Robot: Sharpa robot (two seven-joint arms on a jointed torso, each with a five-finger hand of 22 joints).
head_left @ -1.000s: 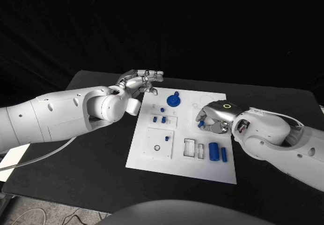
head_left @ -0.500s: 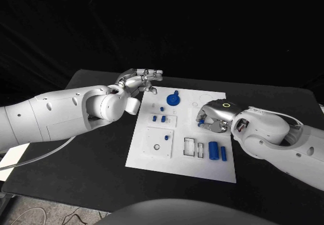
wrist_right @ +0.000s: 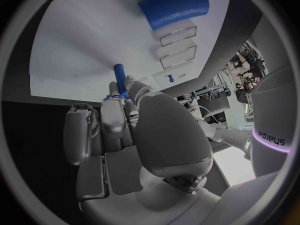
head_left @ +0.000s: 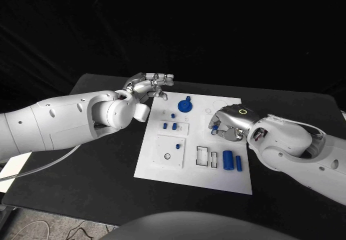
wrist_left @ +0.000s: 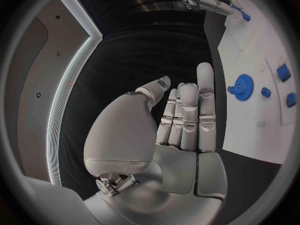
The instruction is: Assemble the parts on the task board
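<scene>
The task board point(head_left: 194, 172) lay unmoved mid-table. The left hand point(head_left: 149, 86) stayed empty, fingers extended, beside its far-left corner. The right hand point(head_left: 225, 125) had shifted slightly, still pinching a small blue peg point(head_left: 215, 130) above the board.

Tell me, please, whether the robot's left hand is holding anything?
No: the silver left hand is open, fingers straight with nothing in them, beside the white task board.
</scene>
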